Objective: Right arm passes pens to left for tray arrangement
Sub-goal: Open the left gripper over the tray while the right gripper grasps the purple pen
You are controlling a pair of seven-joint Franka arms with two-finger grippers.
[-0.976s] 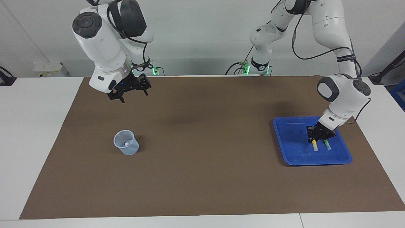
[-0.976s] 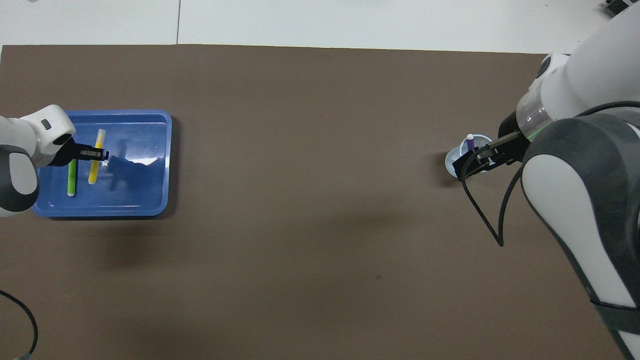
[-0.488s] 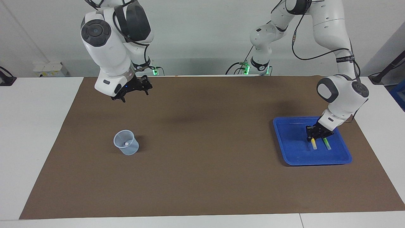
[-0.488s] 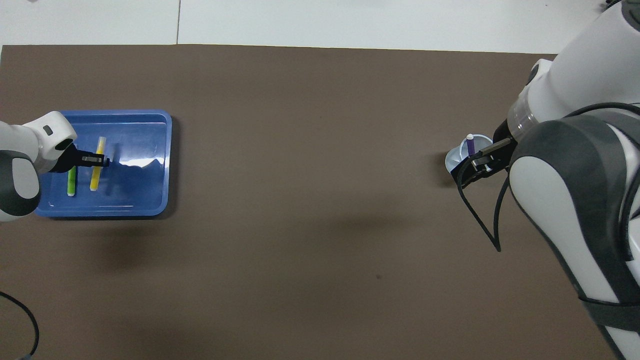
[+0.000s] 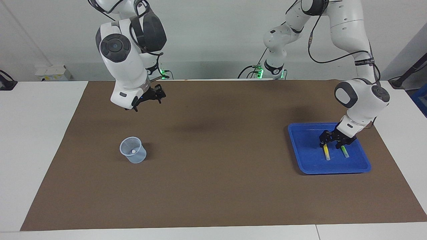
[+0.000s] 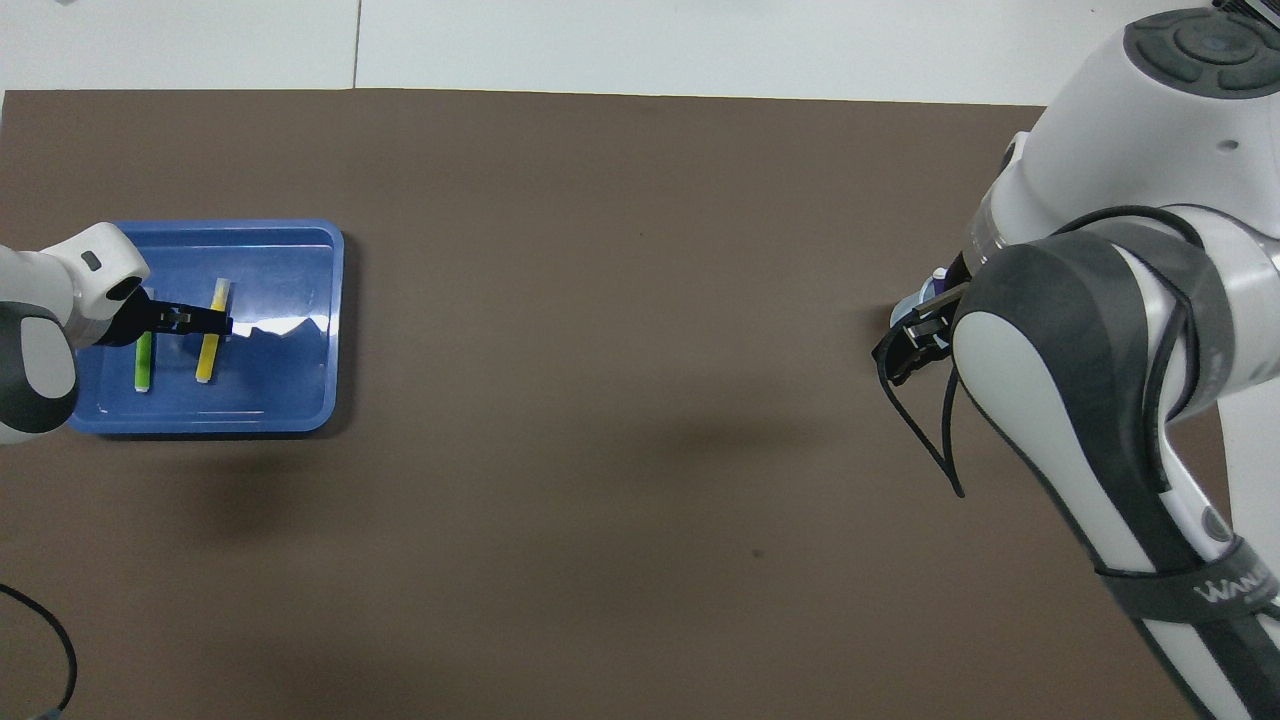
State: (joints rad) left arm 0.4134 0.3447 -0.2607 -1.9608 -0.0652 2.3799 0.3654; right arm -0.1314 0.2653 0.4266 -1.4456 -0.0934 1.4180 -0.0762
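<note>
1. A brown mat (image 5: 213, 186) covered most of the white counter (image 5: 40, 140).
2. A plain pale wall (image 5: 213, 33) rose at the robots' end.
3. A small white box (image 5: 53, 72) sat against it.

My left gripper (image 5: 331, 142) hangs low over the shallow bright blue plastic tray (image 5: 307, 156), fingers spread, above the near ends of the slim yellow marker pen (image 5: 326, 154) and the slim green marker pen (image 5: 344, 153), which lie side by side in the tray. My right gripper (image 5: 149, 99) is raised over the brown mat surface (image 5: 213, 166), with the small translucent bluish cup (image 5: 133, 150) standing farther from me.
</note>
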